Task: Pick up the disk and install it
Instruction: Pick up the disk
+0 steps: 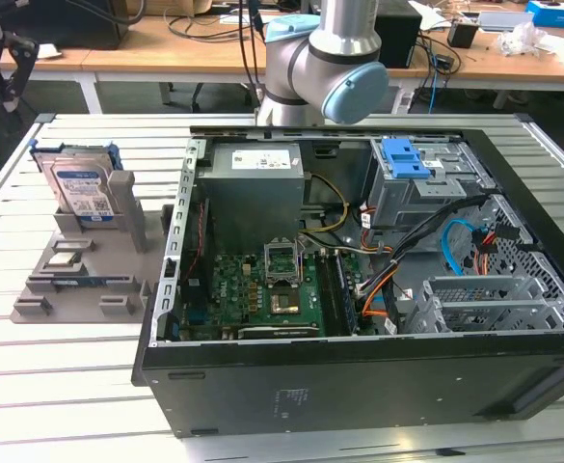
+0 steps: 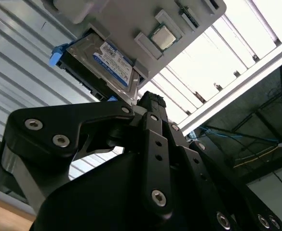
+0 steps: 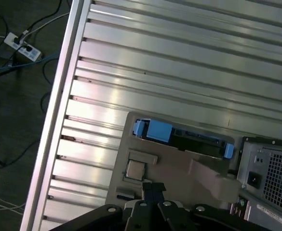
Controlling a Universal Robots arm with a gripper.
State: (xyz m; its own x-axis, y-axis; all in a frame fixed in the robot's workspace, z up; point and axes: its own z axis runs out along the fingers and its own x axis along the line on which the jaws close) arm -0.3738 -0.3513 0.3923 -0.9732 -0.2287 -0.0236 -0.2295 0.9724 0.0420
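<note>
Evidently the pick-up step was in hand, with the disk [image 1: 79,188] not yet grasped. The gripper [image 2: 150,100] hovered near it without touching, jaws closed on nothing. The disk stood upright in a grey holder [image 1: 127,217] on the tabletop [image 1: 60,386], just beside the open case [image 1: 359,386] (on the exterior view's left). Grasping it would likely call for parted jaws straddling its top edge. It looked flat and silver, with a white-and-blue label and a blue carrier bracket.
</note>
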